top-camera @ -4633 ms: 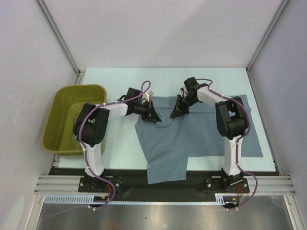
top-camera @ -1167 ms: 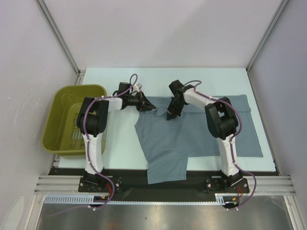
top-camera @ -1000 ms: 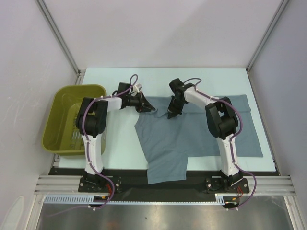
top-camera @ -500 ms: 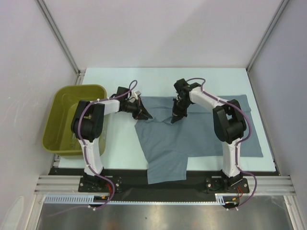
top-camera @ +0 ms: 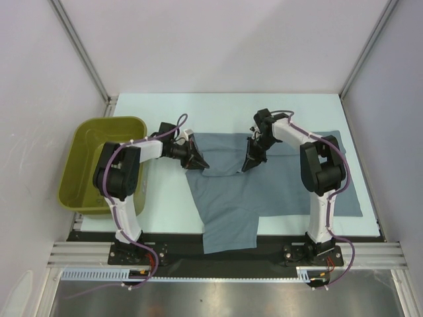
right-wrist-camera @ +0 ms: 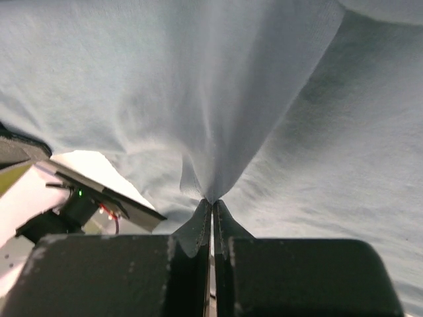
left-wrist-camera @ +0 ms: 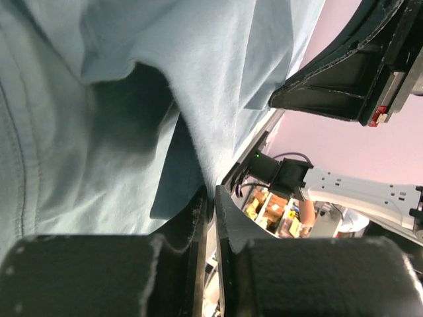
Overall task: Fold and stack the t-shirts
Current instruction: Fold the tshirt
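A slate blue-grey t-shirt lies partly folded on the table, one flap hanging over the near edge. My left gripper is shut on the shirt's folded far edge at its left; the cloth is pinched between its jaws. My right gripper is shut on the same edge further right, with the fabric bunched into a peak at its tips. Both hold the edge lifted just above the shirt's middle.
An olive basket stands at the table's left, beside the left arm. The pale table is bare left of the shirt and along the far side. Frame posts stand at the far corners.
Both grippers have carried the shirt's far edge toward the near side. The left one moved slightly nearer; the right one moved right and nearer, drawing the fold over the shirt's body.
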Controlling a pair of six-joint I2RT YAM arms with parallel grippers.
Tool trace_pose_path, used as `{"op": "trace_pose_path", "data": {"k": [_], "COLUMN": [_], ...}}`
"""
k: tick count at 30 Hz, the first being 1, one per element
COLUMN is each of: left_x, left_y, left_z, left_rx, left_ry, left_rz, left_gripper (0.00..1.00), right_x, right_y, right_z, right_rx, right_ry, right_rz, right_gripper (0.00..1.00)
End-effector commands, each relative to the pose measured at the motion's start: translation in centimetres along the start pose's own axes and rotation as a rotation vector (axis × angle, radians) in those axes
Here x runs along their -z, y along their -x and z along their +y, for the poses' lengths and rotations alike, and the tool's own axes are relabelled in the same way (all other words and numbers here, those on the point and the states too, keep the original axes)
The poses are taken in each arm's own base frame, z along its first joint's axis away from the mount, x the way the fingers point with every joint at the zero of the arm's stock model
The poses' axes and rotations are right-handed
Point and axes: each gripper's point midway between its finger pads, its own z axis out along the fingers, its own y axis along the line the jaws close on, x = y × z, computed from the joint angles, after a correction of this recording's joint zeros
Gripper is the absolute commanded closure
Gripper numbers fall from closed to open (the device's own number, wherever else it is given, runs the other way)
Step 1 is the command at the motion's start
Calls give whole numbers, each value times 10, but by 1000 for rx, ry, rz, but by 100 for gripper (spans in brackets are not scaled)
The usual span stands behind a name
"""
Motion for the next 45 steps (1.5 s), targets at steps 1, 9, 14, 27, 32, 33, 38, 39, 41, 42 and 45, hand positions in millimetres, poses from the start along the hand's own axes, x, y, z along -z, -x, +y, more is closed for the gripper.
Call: {"op": "trace_pose_path", "data": {"k": [1,9,14,27,32,33,38,39,41,42,45], "left_x": [6,3,4,17,15,14,6,6,3,4,18], "left_y": [-16,-29,-32,-8,-7,-10,-12,-13,-16,-15,-8], "left_z": [-10,10,7,-33,-23,-17,20,24,34,34,32], "left_rx": [-20,-3,8,-12,12,30,46,53,60,50,-33], "left_ry": [-35,7,-10,-101,-77,-61,62,78,105,115,210], "left_rz": [31,56,57,-23,-23,-15,-25,-23,-8,-4,-45], "left_gripper": [87,92,99,100,100,100,100,100,99,91,65], "right_x": [13,11,13,24,30,28,29,28,18,14,16], "right_y": [-16,-28,-24,-8,-11,-15,-17,-12,-15,-19,-21], "right_z": [12,3,2,32,21,15,-7,-13,-26,-27,-30], "right_rx": [33,25,15,-69,-137,-158,-169,-132,-133,-100,-43], "right_ry": [70,60,71,327,392,387,332,292,218,193,98], "right_rz": [40,70,58,70,93,105,88,64,90,106,78], "right_gripper": [100,100,100,100,100,100,100,100,99,97,81]}}
